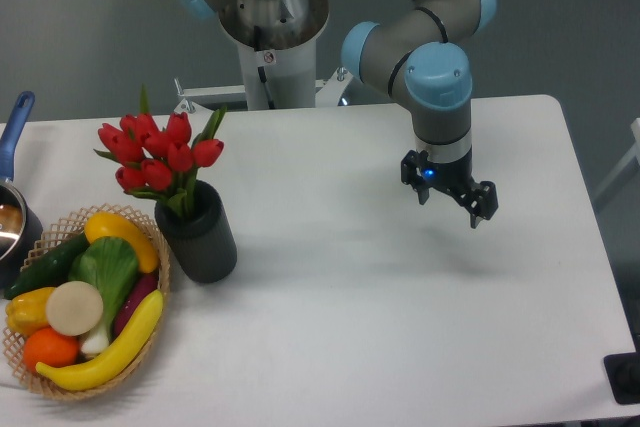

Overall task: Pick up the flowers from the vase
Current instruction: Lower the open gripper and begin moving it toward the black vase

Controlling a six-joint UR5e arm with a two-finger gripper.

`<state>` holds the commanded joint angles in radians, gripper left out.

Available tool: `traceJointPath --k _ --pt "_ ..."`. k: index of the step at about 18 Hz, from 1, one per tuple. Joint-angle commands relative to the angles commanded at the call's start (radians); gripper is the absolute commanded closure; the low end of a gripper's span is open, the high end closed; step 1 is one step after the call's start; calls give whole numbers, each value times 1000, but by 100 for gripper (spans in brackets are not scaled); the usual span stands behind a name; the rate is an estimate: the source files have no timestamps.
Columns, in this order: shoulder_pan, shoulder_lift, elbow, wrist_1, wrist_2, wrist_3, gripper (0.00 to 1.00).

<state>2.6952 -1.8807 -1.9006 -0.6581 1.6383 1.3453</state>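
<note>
Sweeping from nine o'clock, a blue-handled pot (12,209) pokes in at the table's (380,327) edge, and a woven basket (160,277) at about eight o'clock holds smooth plastic-looking produce: bananas, an orange, a cucumber, a leafy green. Just beside the basket's rim stands the vase (200,239), a dark, matte cylinder with a round mouth. The flowers (160,155) sit in it, a tight cluster of glossy red tulip buds with green leaves fanning towards eleven o'clock, stems hidden inside. Over at three o'clock, well apart from the bunch, the gripper (452,197) hangs above the bare white tabletop with its two dark fingers spread and nothing between them.

Risks, as I judge them: the vase looks light and narrow, so a sideways pull on the stems could tip it into the basket. Closing on the rounded buds instead of the stems could let them slip or crush them.
</note>
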Motion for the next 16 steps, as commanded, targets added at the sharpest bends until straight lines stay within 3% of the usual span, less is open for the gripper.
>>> traceJointPath --k 4,16 --pt "5 3 -3 2 -46 0 0" --pt "20 43 -37 14 -468 -8 0"
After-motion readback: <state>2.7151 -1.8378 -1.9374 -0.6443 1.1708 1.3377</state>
